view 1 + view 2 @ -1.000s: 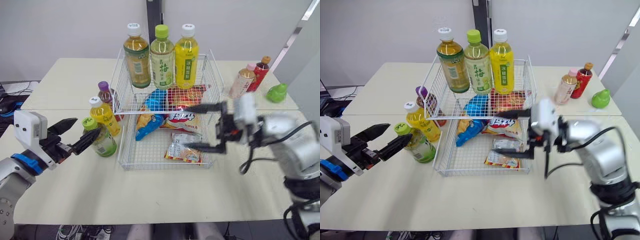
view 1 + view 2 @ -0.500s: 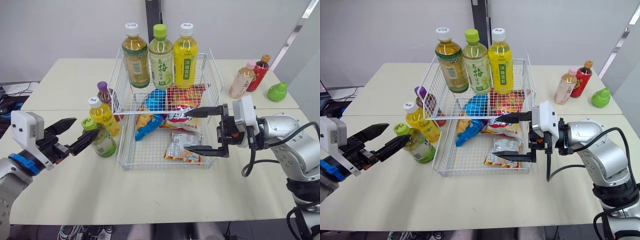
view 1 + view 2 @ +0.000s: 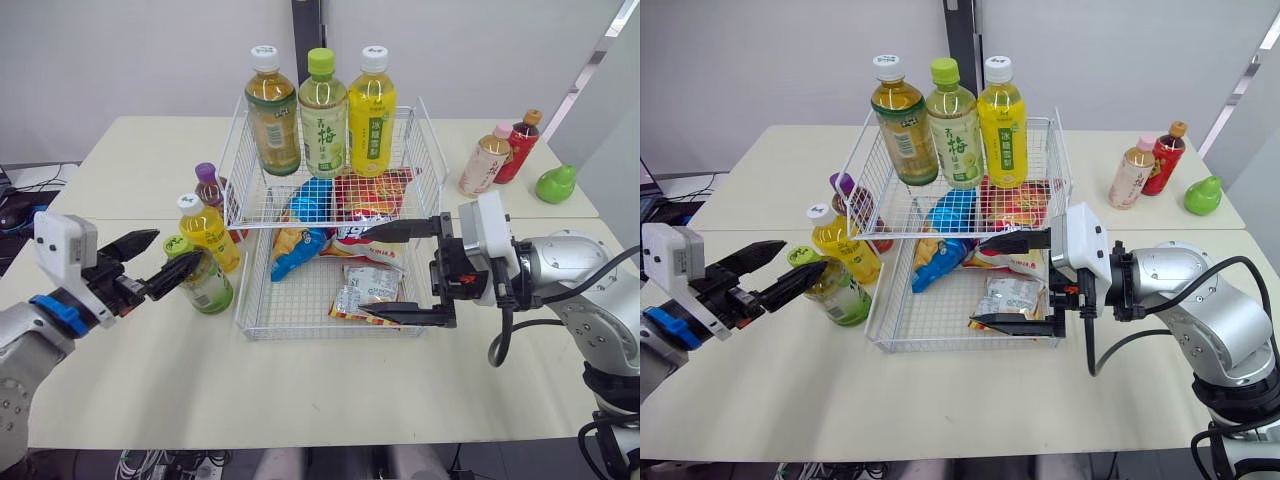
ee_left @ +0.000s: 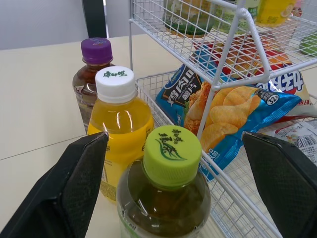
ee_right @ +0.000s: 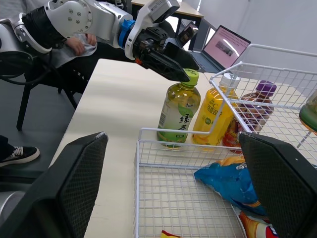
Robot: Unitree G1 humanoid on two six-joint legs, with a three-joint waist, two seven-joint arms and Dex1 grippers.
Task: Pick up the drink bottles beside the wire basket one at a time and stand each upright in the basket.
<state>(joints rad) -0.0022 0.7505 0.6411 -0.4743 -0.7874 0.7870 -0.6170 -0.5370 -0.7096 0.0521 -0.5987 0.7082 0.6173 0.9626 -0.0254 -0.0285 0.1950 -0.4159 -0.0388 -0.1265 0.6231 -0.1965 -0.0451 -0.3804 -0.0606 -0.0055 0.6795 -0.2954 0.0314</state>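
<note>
Left wrist view shows the left end effector point(image 4: 176, 141) wide at the green-capped bottle point(image 4: 166, 203). Probably heavy and slick: grip its body.

Eight drink bottles point(image 3: 203, 280), one wire basket point(image 3: 300, 336), one green pear point(image 3: 553, 185).

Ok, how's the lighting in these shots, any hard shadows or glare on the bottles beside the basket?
Left eye view: soft, even light; the green-capped bottle and the wire basket cast only faint shadows on the table. Left wrist view: light shines through the yellow bottle, with no harsh glare. Right wrist view: a lit laptop screen glows behind the bottles.
</note>
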